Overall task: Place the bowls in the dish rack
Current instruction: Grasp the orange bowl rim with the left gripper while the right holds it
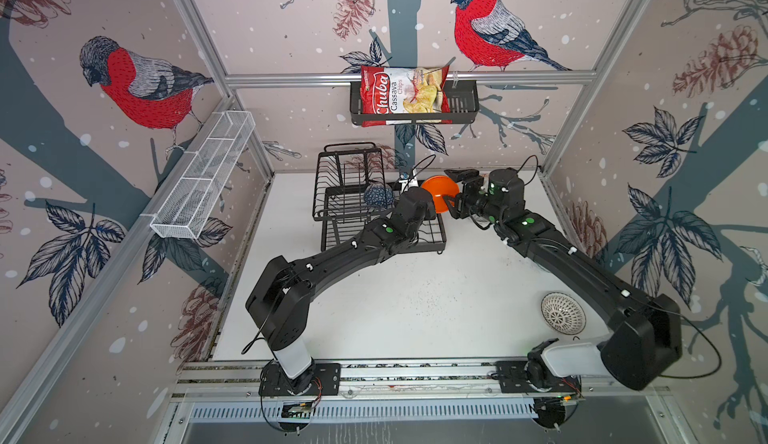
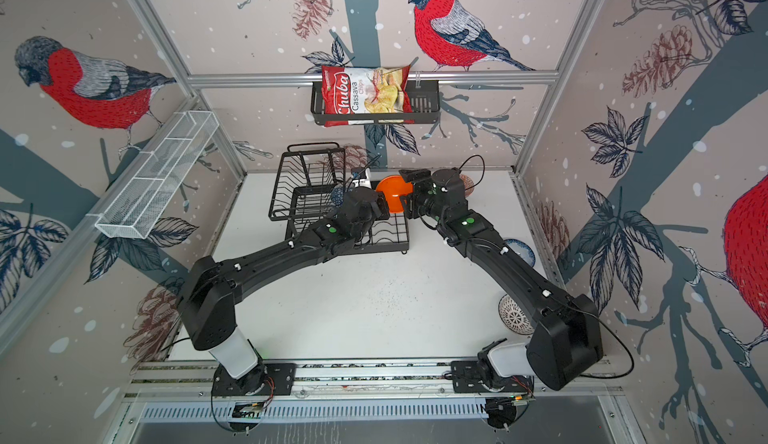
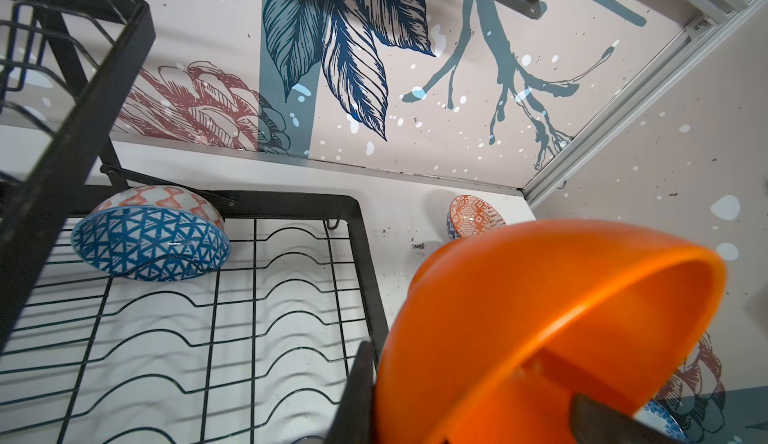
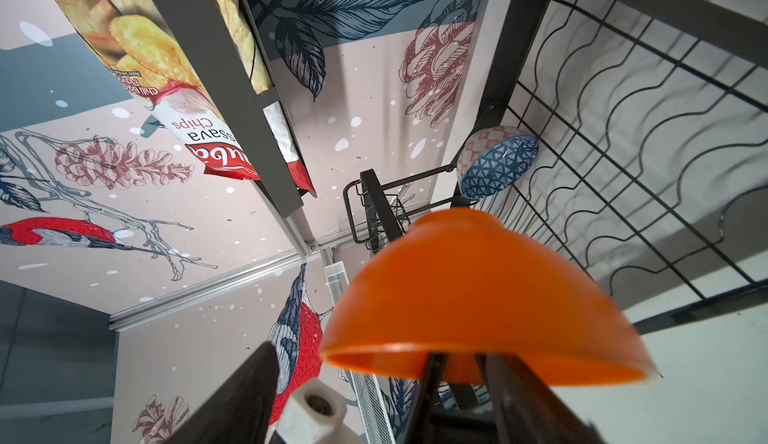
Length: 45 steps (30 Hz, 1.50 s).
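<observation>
left tool [image 1: 433, 209] clamped shut | right tool [image 1: 456, 191] jaws apart | left arm [image 1: 332, 255], right arm [image 1: 582, 263] extended, tools facing

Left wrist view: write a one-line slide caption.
Left gripper holds the orange bowl beside the dish rack; a blue-patterned bowl stands inside.

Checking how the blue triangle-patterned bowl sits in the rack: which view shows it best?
The left wrist view: the blue-patterned bowl is large and clear, tilted on edge in the dish rack. The right wrist view shows it smaller; in both top views it is tiny, partly hidden.
</observation>
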Each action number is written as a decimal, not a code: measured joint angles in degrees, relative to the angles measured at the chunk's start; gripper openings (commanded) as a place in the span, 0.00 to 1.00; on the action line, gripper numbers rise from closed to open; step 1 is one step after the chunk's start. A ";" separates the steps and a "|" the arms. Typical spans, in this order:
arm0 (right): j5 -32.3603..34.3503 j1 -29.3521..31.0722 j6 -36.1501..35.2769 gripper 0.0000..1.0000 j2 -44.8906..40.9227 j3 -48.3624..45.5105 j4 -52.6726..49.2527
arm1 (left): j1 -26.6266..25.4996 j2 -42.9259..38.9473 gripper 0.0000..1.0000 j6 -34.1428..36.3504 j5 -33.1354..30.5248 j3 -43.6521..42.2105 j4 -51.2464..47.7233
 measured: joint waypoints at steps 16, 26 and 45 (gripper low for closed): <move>-2.51 0.79 4.33 0.44 5.01 3.74 0.26 | -1.09 -4.22 0.00 0.02 -3.34 -4.90 1.25; -3.08 1.40 6.47 0.17 5.46 4.98 0.61 | -1.88 -5.07 0.00 0.11 -5.55 -6.14 1.81; -4.20 1.53 7.34 0.01 4.79 5.16 0.74 | -2.27 -5.14 0.10 1.09 -7.08 -5.77 0.98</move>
